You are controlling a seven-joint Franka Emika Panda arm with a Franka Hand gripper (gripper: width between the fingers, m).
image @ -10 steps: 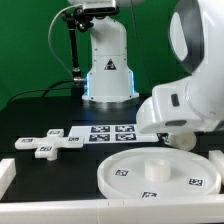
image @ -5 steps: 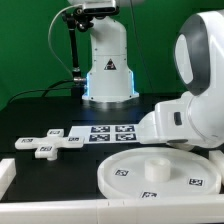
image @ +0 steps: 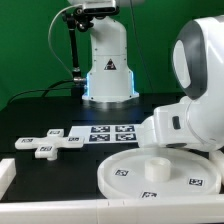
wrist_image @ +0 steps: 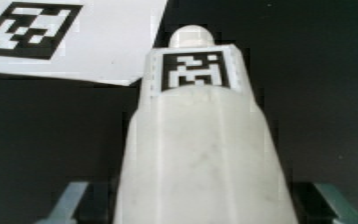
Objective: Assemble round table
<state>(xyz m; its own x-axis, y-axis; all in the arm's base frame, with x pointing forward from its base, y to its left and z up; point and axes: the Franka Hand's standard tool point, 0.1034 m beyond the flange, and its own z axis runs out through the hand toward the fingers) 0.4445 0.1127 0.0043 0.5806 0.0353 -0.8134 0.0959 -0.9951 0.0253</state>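
The large rimmed round disc [image: 155, 174] lies at the front of the exterior view, with a short raised stub [image: 156, 166] at its middle. The cross-shaped piece [image: 46, 143] lies flat at the exterior view's left. The white leg [wrist_image: 201, 140] lies on the black table and shows a tag near its tip. My gripper [wrist_image: 202, 205] is closed on the leg. In the exterior view the arm's white body [image: 190, 110] hides the gripper and the leg.
The marker board [image: 110, 133] lies flat behind the disc; its corner shows in the wrist view [wrist_image: 51, 40] just left of the leg's tip. The robot base [image: 108, 70] stands at the back. White rails [image: 6, 172] edge the table's front.
The arm's body has shifted a little lower over the last second. The disc, the cross-shaped piece and the marker board have not moved.
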